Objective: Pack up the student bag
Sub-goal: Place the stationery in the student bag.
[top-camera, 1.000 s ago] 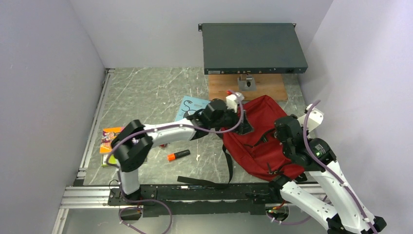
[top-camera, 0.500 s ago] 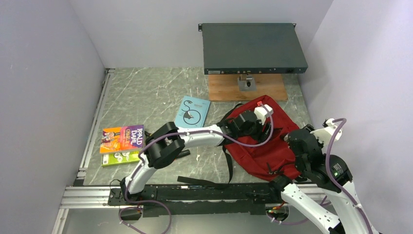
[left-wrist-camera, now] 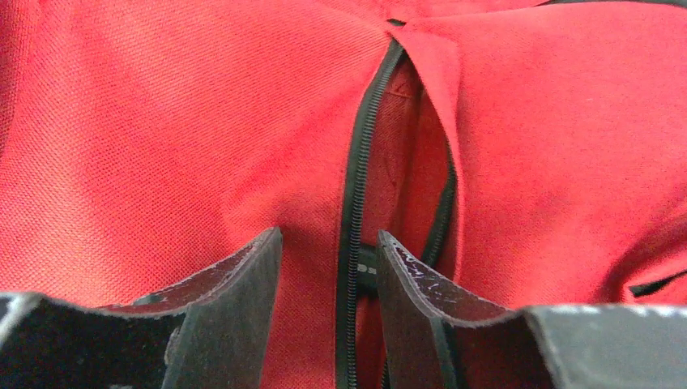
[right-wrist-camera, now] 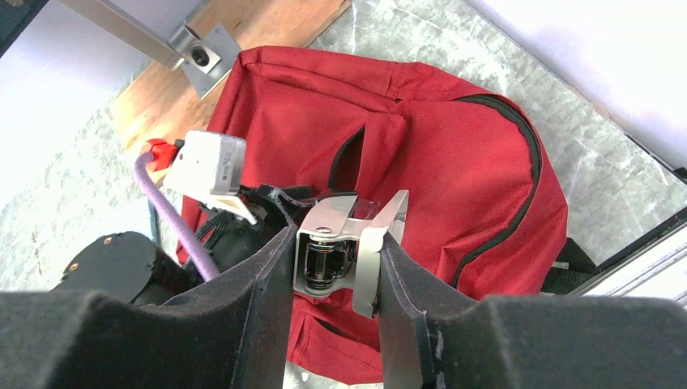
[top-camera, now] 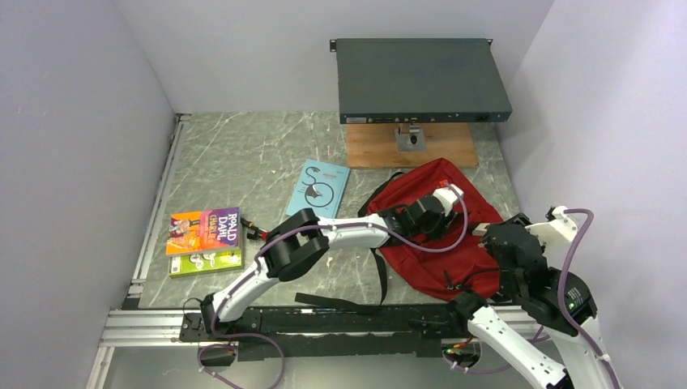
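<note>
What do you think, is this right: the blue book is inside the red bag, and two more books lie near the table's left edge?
Not quite. The blue book lies on the table beside the red bag, not inside it; the top view shows that. The orange book and green book do lie near the left edge.

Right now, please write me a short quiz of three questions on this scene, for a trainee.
1. True or false: the left tool has one finger on either side of the black zipper of the red backpack.
2. The teal book lies: A on the backpack; B on the table beside it; C on the wooden board.
3. Fill in: the colourful book at the table's left bears the name ____.
Key: 1 true; 2 B; 3 Roald Dahl.
</note>
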Available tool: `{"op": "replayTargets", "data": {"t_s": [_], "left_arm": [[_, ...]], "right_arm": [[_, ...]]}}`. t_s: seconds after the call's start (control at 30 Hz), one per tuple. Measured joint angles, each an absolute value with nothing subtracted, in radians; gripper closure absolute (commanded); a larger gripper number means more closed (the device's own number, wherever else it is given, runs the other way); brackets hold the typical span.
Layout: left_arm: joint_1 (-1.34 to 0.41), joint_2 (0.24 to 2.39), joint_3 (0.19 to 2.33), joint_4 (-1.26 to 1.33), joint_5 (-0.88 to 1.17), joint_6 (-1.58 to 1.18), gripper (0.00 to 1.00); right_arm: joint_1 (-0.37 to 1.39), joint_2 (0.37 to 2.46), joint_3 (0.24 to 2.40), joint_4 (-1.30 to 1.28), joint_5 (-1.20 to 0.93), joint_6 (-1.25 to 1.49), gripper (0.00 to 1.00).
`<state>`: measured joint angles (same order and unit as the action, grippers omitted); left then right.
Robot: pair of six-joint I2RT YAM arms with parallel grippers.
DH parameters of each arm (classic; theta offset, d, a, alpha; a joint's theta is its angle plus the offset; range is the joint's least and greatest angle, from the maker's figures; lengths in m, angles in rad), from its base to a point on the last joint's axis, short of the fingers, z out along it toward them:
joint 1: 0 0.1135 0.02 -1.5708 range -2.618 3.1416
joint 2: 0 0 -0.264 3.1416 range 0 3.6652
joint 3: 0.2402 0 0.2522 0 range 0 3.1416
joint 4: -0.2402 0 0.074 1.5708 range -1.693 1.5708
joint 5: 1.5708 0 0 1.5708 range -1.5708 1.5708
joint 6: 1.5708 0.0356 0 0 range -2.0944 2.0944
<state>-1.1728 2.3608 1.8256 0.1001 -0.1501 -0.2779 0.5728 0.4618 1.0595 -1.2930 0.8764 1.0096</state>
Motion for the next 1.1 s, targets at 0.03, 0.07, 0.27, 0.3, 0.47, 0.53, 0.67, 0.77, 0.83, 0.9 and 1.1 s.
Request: {"op": "replayTargets", "data": {"t_s": [0.03,0.07,0.27,0.3,0.47,0.53,0.67,0.77,0.83,0.9,1.1], "left_arm": [[-1.173,2.371,1.838,0.091,-0.157,-0.278,0.50],[-1.173,2.383,1.851,0.082,-0.162,-0.278,0.50],[-1.175,2.405,1.884,0.045,-0.213,-0.276,0.28],[-1.177,2.405,1.884,0.044,-0.224,-0.272,0.27],[-1.197,2.405,1.884,0.037,-0.307,-0.236,0.26],[-1.205,2.406,1.885,0.031,-0.339,-0.221,0.37],[-1.211,2.426,1.914,0.009,-0.403,-0.199,0.67],[-1.212,2.428,1.915,0.003,-0.427,-0.176,0.95],[-1.208,2.427,1.915,0.000,-0.414,-0.158,1.00],[-1.200,2.416,1.905,-0.001,-0.377,-0.162,1.00],[-1.166,2.315,1.834,-0.032,-0.228,-0.200,1.00]], "right_arm": [[0.573,0.462,1.060,-1.293,0.873,1.010,1.00],[0.573,0.461,1.060,-1.293,0.871,1.010,1.00],[0.573,0.468,1.059,-1.291,0.860,1.005,1.00],[0.573,0.472,1.057,-1.290,0.857,1.005,1.00],[0.573,0.476,1.029,-1.282,0.847,1.005,1.00],[0.573,0.476,1.027,-1.282,0.847,1.006,1.00],[0.573,0.476,1.027,-1.282,0.847,1.007,1.00],[0.573,0.476,1.016,-1.278,0.847,1.006,1.00],[0.573,0.480,1.000,-1.273,0.847,1.007,1.00],[0.573,0.495,0.984,-1.269,0.847,1.013,1.00],[0.573,0.525,0.912,-1.155,0.830,0.995,1.00]]}}
